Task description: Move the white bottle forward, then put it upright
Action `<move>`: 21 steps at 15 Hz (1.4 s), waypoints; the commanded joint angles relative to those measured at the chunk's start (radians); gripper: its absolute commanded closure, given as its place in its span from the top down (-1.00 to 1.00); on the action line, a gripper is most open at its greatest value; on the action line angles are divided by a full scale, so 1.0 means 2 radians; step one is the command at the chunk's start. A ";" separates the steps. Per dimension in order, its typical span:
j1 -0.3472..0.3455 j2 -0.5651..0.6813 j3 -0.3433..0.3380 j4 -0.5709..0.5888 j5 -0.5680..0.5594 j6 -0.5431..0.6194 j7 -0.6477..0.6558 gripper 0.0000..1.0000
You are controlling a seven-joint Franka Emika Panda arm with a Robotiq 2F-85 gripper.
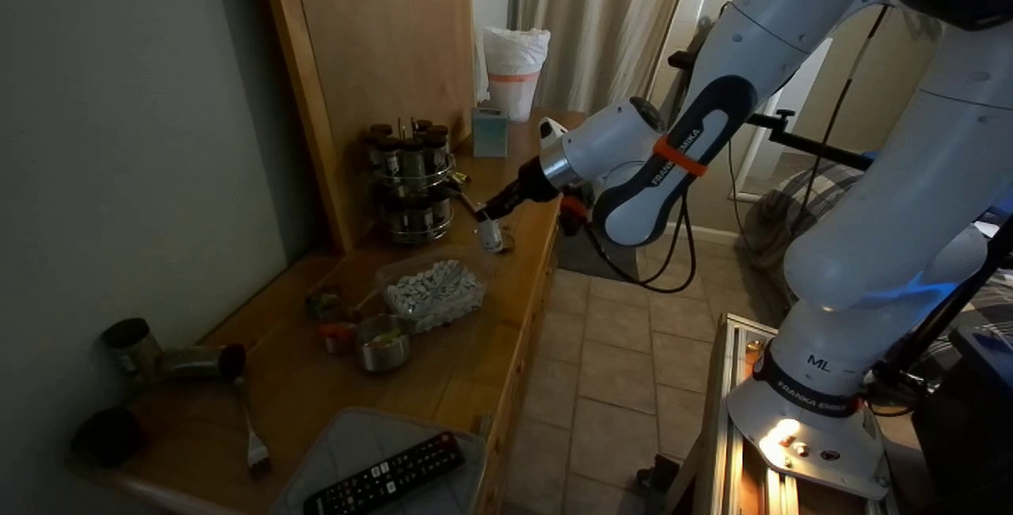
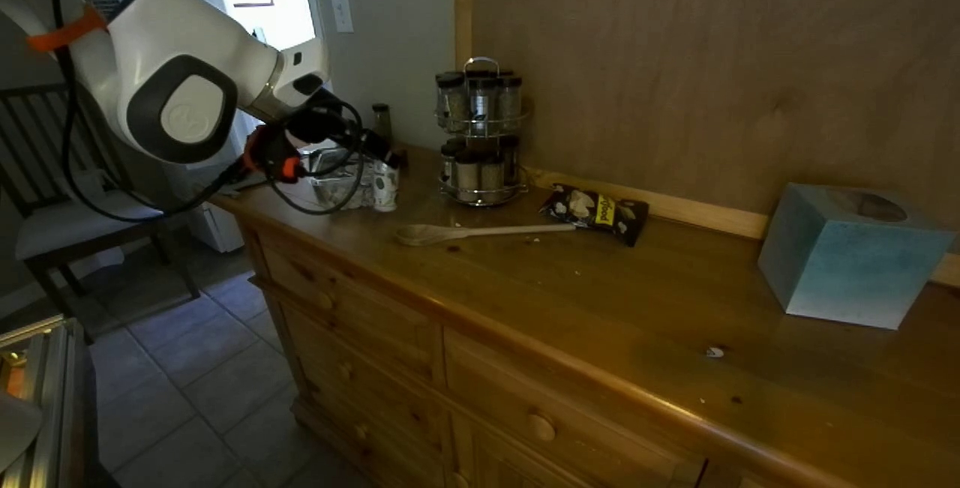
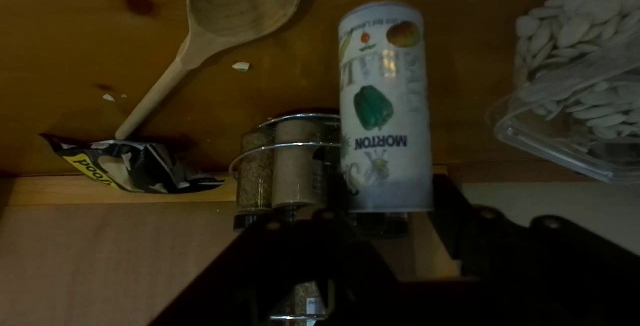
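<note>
The white bottle (image 3: 385, 100) is a slim cylinder printed with vegetables and the word MORTON, which reads upside down in the wrist view. My gripper (image 3: 390, 191) is shut on one end of it, with a dark finger against either side. In an exterior view the bottle (image 1: 491, 236) hangs below the gripper (image 1: 484, 214), leaning slightly. It looks nearly upright under the gripper (image 2: 386, 158) in an exterior view, its lower end low over the wooden counter (image 2: 600, 308). Whether that end touches the wood, I cannot tell.
A wooden spoon (image 3: 240, 3) and a black snack bag (image 2: 596, 211) lie beside the bottle. Close by stand a two-tier spice rack (image 2: 481, 136) and a clear tub of white seeds (image 1: 435, 293). A metal pot (image 1: 383, 345) and a blue tissue box (image 2: 855, 255) are farther off.
</note>
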 commanded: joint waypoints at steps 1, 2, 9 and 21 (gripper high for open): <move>0.000 0.001 0.000 0.001 0.000 0.000 0.000 -0.09; 0.000 0.002 0.000 0.001 0.000 0.000 0.000 -0.09; 0.191 0.028 -0.183 0.011 0.020 0.048 -0.046 -0.59; 0.308 0.128 -0.298 0.041 0.001 0.169 -0.053 -0.59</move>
